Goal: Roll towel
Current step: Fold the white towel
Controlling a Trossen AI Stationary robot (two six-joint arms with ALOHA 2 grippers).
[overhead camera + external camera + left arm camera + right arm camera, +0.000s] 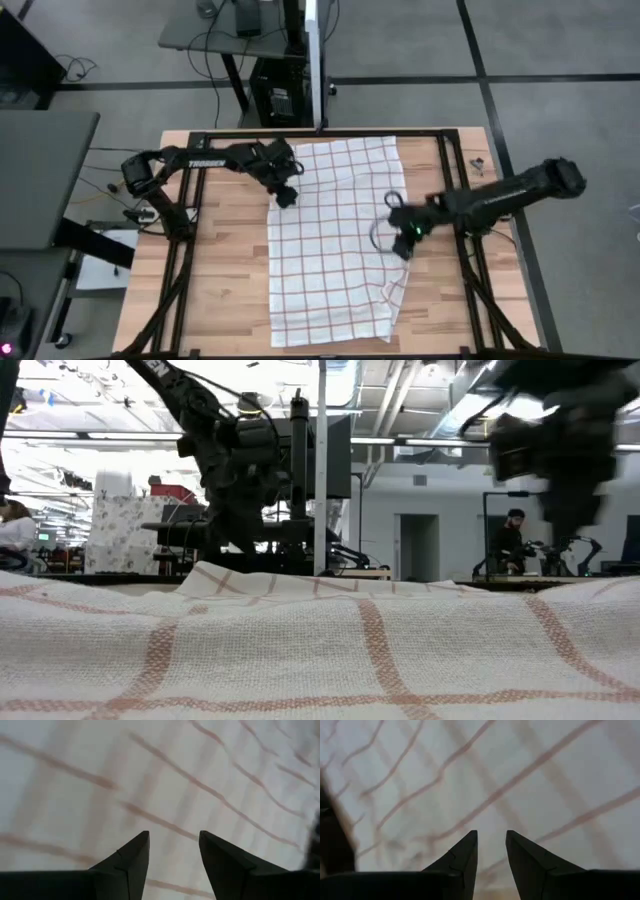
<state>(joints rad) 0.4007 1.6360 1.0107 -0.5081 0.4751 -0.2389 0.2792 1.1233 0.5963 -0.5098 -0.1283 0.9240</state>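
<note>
Hovering over the towel (330,240) spread across the desk (225,270): my left pincer (287,197) at its far-left edge, right pincer (405,245) near its right edge, both spread, empty.

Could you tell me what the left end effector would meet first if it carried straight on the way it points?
Most likely the white cloth towel with thin red-brown grid lines: it fills the wrist view beyond the open left end effector, though the gap is hard to judge.
</note>
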